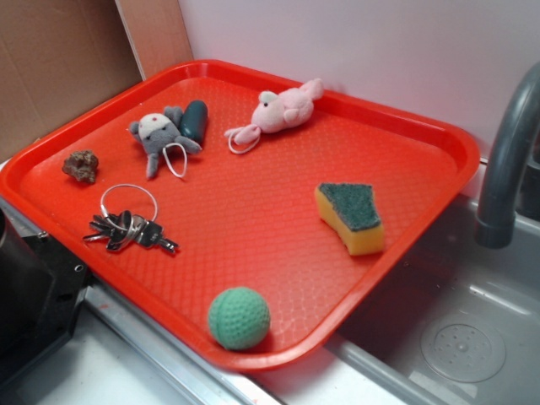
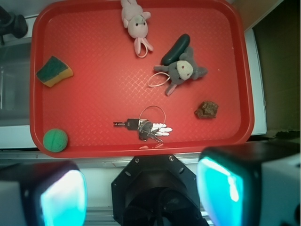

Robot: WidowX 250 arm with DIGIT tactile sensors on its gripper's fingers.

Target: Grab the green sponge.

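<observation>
Green sponge (image 2: 53, 71) clear on tray (image 2: 141, 143); end effector (image 2: 141, 193) spread, empty, fingertips cut off by frame edge.

gripper (image 2: 141, 188) pads blurred and cropped, faucet (image 1: 510, 160) cut off

Sponge (image 1: 352, 217) lies on tray (image 1: 439, 139); ball (image 1: 240, 318) nearer; keys (image 1: 126, 228) perhaps leftward.

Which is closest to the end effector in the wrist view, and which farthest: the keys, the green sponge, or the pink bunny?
1. Keys: near tray edge, just ahead of the end effector.
2. Green sponge: left side, midway up.
3. Pink bunny: far edge, top of view.
</observation>
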